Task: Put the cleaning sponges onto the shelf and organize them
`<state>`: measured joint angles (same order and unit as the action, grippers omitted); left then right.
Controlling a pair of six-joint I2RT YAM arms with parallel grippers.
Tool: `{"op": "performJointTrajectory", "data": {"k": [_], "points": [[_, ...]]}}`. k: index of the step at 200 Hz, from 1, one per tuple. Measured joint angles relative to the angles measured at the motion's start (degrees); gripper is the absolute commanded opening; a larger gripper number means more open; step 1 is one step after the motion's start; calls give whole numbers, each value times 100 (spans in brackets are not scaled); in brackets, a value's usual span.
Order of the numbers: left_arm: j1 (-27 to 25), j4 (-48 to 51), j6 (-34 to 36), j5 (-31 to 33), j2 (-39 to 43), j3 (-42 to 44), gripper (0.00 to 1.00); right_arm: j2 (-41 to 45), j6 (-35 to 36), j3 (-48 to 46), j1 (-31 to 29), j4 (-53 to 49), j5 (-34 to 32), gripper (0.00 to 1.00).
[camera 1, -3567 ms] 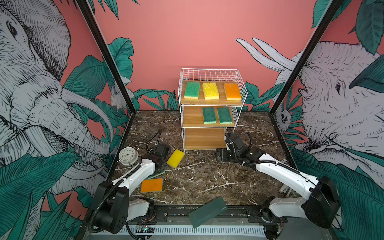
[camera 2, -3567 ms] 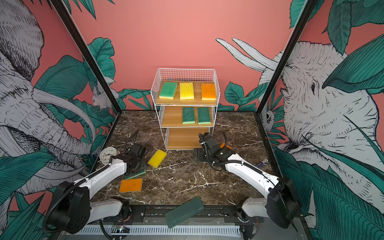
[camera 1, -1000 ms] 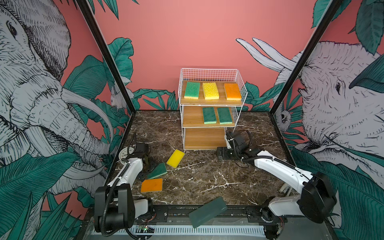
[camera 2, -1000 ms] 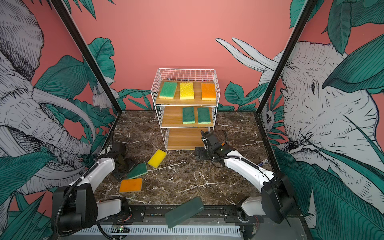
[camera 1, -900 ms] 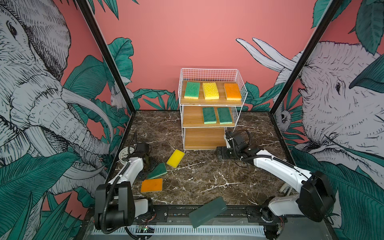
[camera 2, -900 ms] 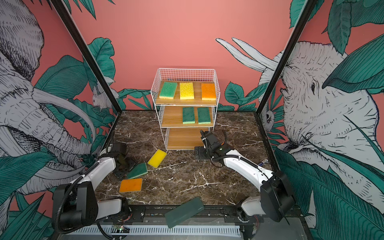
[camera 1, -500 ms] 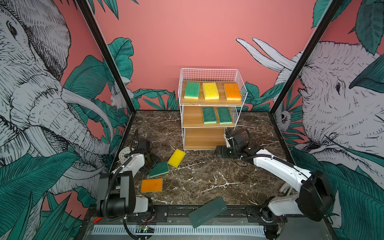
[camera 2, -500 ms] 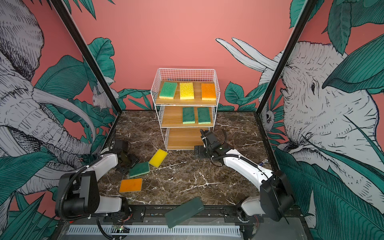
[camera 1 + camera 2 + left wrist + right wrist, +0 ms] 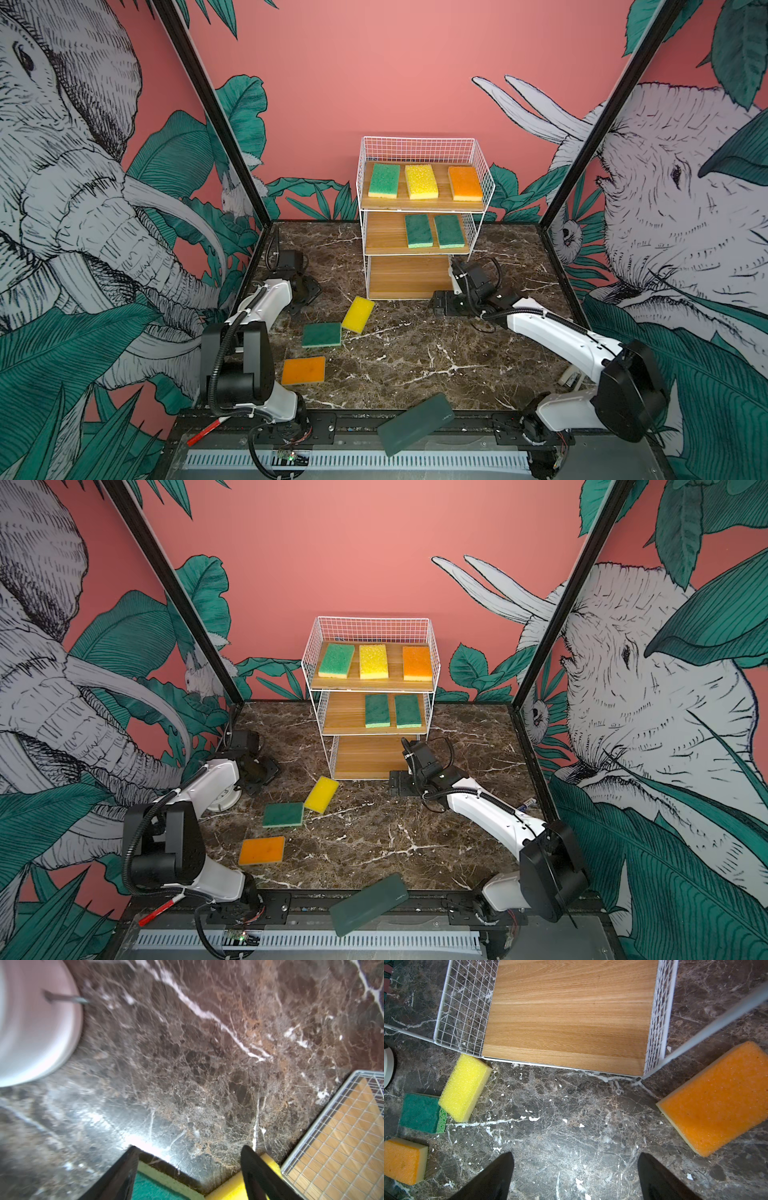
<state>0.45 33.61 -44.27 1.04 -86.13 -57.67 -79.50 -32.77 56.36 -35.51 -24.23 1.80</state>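
Note:
The white wire shelf holds a green, a yellow and an orange sponge on its top board and two dark green ones on the middle board; the bottom board is bare. On the marble lie a yellow sponge, a green sponge and an orange sponge. Another orange sponge lies by the shelf's corner, hidden behind the right arm in both top views. My left gripper hangs open, left of the green and yellow sponges. My right gripper stands open over bare marble before the bottom board.
A dark green slab rests on the front rail. A white round dial sits at the left wall under my left arm. A red pen lies at the front left. Patterned walls close in both sides.
The left gripper let go of the green sponge and drew back towards the far left wall; the sponge now lies flat beside the yellow one. The right arm has barely shifted.

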Motion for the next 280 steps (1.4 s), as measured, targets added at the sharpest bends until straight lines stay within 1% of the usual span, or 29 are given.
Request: {"op": "performJointTrajectory", "data": {"k": [17, 35, 65, 92, 132, 155, 166, 177, 181, 247, 280], "points": [[0, 409, 79, 164, 260, -11, 82, 0, 0, 0, 2, 0, 55, 96], [-2, 717, 72, 179, 638, 129, 83, 0, 2, 0, 4, 0, 107, 96], [-7, 938, -166, -44, 1305, 804, 85, 0, 26, 0, 4, -2, 195, 96], [-26, 970, -468, -286, 1561, 1296, 85, 13, 50, 0, 7, -2, 210, 96], [-37, 636, -859, -616, 1473, 1615, 86, 52, 87, -4, 7, -9, 210, 97], [-37, 334, -1049, -721, 1316, 1781, 89, 81, 107, -4, 7, -11, 205, 97], [-39, 214, -1141, -748, 1261, 1882, 92, 92, 114, -4, 7, -13, 203, 97], [-39, 105, -1217, -763, 1252, 1991, 99, 92, 125, -4, 7, -17, 199, 97], [-39, 76, -1270, -763, 1255, 2017, 99, 92, 129, -4, 7, -20, 197, 97], [-37, -243, -1436, -584, 1239, 2028, 97, 92, 133, -4, 7, -26, 190, 97], [-37, -229, -1440, -522, 822, 1794, 93, 81, 133, -4, 7, -28, 192, 97]]}}
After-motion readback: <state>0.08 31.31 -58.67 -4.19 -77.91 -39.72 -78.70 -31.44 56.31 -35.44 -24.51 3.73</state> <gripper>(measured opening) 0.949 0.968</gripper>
